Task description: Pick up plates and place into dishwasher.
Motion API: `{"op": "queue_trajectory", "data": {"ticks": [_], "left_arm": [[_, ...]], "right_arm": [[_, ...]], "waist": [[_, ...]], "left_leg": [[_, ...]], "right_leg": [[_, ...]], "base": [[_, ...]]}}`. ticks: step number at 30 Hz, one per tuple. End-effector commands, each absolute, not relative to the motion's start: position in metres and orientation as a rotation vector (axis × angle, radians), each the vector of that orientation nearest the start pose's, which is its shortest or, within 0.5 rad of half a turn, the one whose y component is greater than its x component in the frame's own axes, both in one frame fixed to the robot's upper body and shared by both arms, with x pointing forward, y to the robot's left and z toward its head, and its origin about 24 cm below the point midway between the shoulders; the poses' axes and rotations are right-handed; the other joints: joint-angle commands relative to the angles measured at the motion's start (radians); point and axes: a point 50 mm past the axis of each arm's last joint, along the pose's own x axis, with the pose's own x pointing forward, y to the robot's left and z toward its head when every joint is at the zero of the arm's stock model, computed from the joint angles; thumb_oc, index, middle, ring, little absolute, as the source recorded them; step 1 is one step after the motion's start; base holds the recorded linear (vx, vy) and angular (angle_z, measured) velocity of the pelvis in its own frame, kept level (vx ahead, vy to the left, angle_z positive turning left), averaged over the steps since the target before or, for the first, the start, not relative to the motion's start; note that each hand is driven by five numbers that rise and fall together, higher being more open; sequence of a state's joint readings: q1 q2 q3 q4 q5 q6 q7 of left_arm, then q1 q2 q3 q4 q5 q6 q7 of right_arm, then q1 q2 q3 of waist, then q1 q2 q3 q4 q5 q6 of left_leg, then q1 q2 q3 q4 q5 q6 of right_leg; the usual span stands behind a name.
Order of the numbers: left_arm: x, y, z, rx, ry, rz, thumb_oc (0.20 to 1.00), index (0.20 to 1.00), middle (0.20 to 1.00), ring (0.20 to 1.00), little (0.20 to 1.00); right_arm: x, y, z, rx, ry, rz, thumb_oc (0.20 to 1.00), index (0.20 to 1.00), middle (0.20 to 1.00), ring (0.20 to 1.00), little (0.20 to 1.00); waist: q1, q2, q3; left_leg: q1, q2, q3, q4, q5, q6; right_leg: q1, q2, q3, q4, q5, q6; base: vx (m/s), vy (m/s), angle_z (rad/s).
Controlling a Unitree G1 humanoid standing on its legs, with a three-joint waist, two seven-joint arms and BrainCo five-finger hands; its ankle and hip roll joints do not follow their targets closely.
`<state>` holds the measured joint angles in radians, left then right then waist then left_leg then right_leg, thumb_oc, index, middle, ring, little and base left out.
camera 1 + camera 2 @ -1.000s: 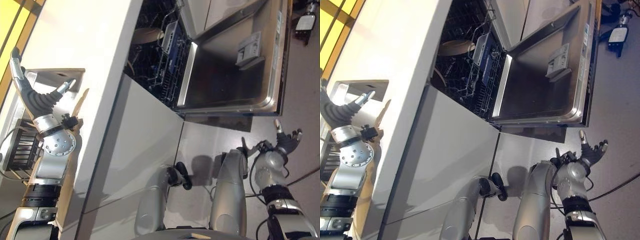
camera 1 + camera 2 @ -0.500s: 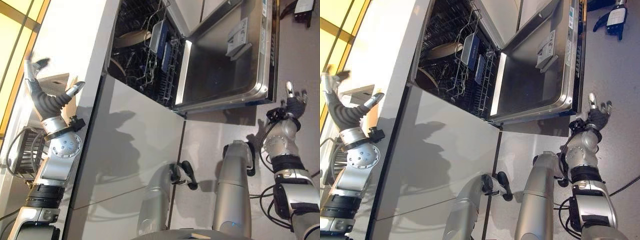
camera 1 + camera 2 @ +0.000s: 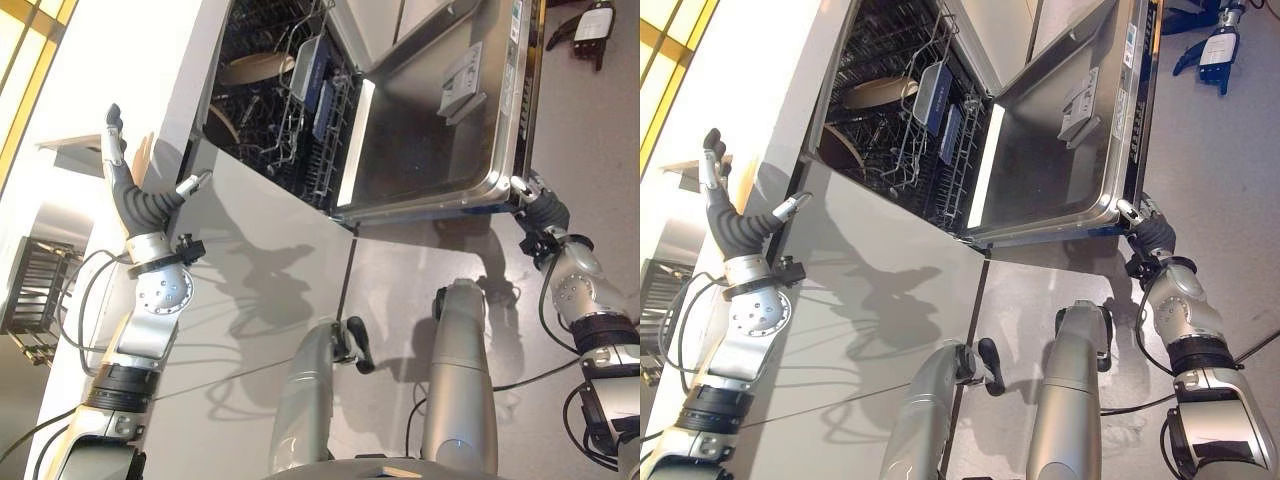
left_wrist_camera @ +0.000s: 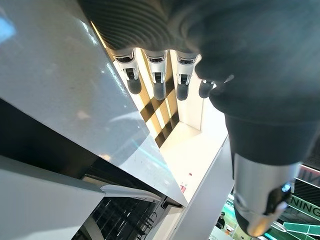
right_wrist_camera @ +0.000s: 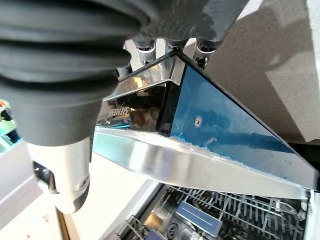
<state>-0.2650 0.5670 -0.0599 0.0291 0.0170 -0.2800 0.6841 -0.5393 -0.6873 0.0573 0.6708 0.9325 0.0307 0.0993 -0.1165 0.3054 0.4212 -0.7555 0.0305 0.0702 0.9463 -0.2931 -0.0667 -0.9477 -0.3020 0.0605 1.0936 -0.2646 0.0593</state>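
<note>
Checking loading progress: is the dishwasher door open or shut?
Open: the door hangs down, baring the rack with a plate inside.

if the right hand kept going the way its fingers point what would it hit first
The dishwasher door: the right hand is already at the door's corner, fingers against its steel edge in the right wrist view. Whether they grip it can't be told.
</note>
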Motion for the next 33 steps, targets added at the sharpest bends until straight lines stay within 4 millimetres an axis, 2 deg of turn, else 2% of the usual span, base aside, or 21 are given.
{"op": "queue_trajectory", "data": {"ticks": [1, 6, 10, 19, 27, 30, 33], "left_arm": [[0.287, 0.243, 0.177, 0.377, -0.676, 0.536, 1.000, 1.000, 1.000, 1.000, 1.000], [0.288, 0.246, 0.179, 0.375, -0.669, 0.540, 1.000, 1.000, 1.000, 1.000, 1.000], [0.288, 0.249, 0.182, 0.377, -0.670, 0.540, 1.000, 1.000, 1.000, 1.000, 1.000], [0.289, 0.257, 0.188, 0.387, -0.669, 0.547, 1.000, 1.000, 1.000, 1.000, 1.000], [0.291, 0.265, 0.195, 0.422, -0.669, 0.557, 1.000, 1.000, 1.000, 1.000, 1.000], [0.290, 0.267, 0.191, 0.414, -0.646, 0.538, 1.000, 1.000, 1.000, 1.000, 1.000], [0.288, 0.264, 0.188, 0.408, -0.646, 0.513, 1.000, 1.000, 1.000, 1.000, 1.000]], "right_arm": [[0.365, -0.184, 0.172, 0.243, -0.176, 0.397, 1.000, 1.000, 1.000, 1.000, 1.000], [0.366, -0.177, 0.172, 0.266, -0.194, 0.384, 1.000, 1.000, 1.000, 1.000, 1.000], [0.365, -0.180, 0.171, 0.277, -0.203, 0.372, 1.000, 1.000, 1.000, 1.000, 1.000], [0.362, -0.184, 0.161, 0.318, -0.219, 0.356, 1.000, 1.000, 1.000, 1.000, 1.000], [0.356, -0.175, 0.146, 0.384, -0.235, 0.354, 1.000, 1.000, 1.000, 1.000, 1.000], [0.353, -0.173, 0.135, 0.425, -0.225, 0.333, 1.000, 1.000, 1.000, 1.000, 1.000], [0.350, -0.175, 0.128, 0.434, -0.220, 0.321, 1.000, 1.000, 1.000, 1.000, 1.000]], "waist": [[0.052, -0.011, 0.099], [0.078, -0.022, 0.099], [0.090, -0.033, 0.099], [0.144, -0.096, 0.071], [0.208, -0.192, 0.016], [0.235, -0.232, -0.021], [0.256, -0.259, -0.063]], "left_leg": [[0.034, -0.034, 0.097, -0.017, 0.024, 0.059], [0.070, -0.041, 0.091, -0.056, 0.030, 0.062], [0.100, -0.049, 0.083, -0.087, 0.034, 0.065], [0.235, -0.056, 0.059, -0.205, 0.040, 0.074], [0.321, -0.045, 0.026, -0.296, 0.047, 0.075], [0.375, -0.041, 0.003, -0.356, 0.058, 0.072], [0.428, -0.036, -0.005, -0.416, 0.074, 0.065]], "right_leg": [[0.114, -0.029, 0.003, -0.026, -0.042, -0.053], [0.166, -0.041, -0.017, -0.068, -0.021, -0.048], [0.210, -0.047, -0.032, -0.098, -0.007, -0.048], [0.397, -0.078, -0.104, -0.243, 0.046, -0.033], [0.577, -0.078, -0.206, -0.399, 0.085, -0.020], [0.676, -0.074, -0.250, -0.494, 0.103, -0.009], [0.765, -0.064, -0.288, -0.589, 0.122, -0.002]], "base": [[0.01, -0.001, 0.04], [0.02, 0.020, -0.03], [0.03, 0.021, -0.02], [0.07, 0.011, 0.06], [0.06, -0.114, 0.16], [0.13, -0.129, 0.49], [0.13, -0.093, 0.68]]}}
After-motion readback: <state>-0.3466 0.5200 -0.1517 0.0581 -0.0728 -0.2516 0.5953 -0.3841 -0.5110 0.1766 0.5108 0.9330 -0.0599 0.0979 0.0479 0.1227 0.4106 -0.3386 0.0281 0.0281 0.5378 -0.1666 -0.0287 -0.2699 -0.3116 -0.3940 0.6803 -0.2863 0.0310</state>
